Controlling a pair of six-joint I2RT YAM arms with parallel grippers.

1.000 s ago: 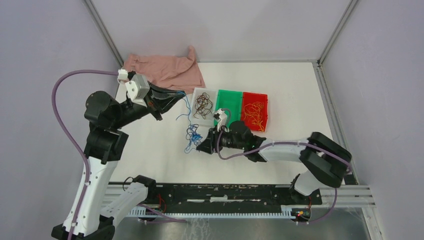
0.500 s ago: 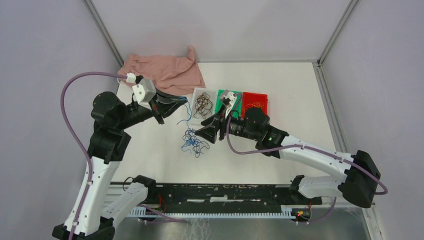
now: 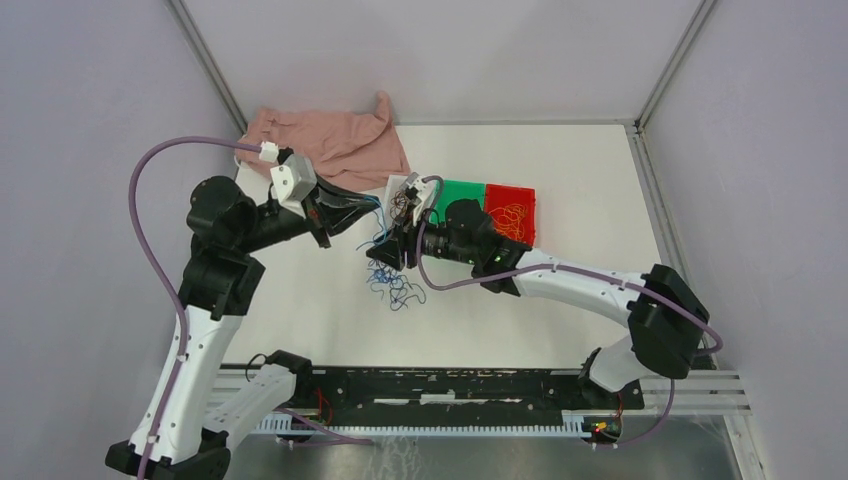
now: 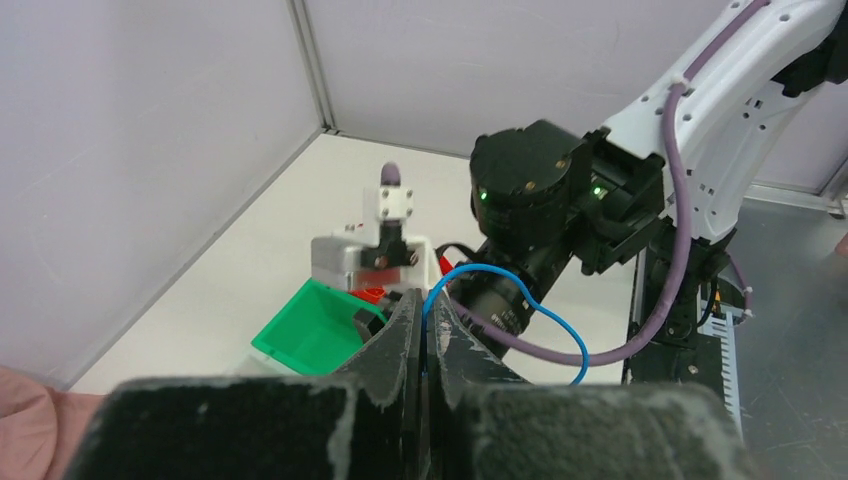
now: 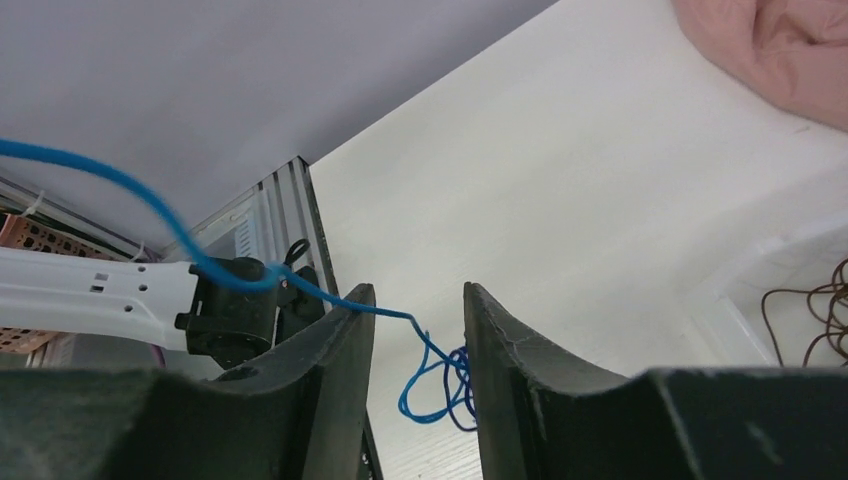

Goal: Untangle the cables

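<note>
Blue cable [image 4: 480, 266] is pinched in the left claw [image 4: 422, 300], the right claw [image 5: 415, 300] spread around it.

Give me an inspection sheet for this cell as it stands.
Surface: white table, no spills seen.
Job's things: blue cables tangled hanging from the left gripper; brown cables in the white bin; yellow cables in the red bin.
Clutter: pink cloth at the far left corner; green bin.
Grippers: left gripper jaws shut on a blue strand; right gripper jaws open, blue strand crossing the gap.
Cables: purple arm cables loop beside each arm.
Surroundings: plain walls, metal posts.
</note>
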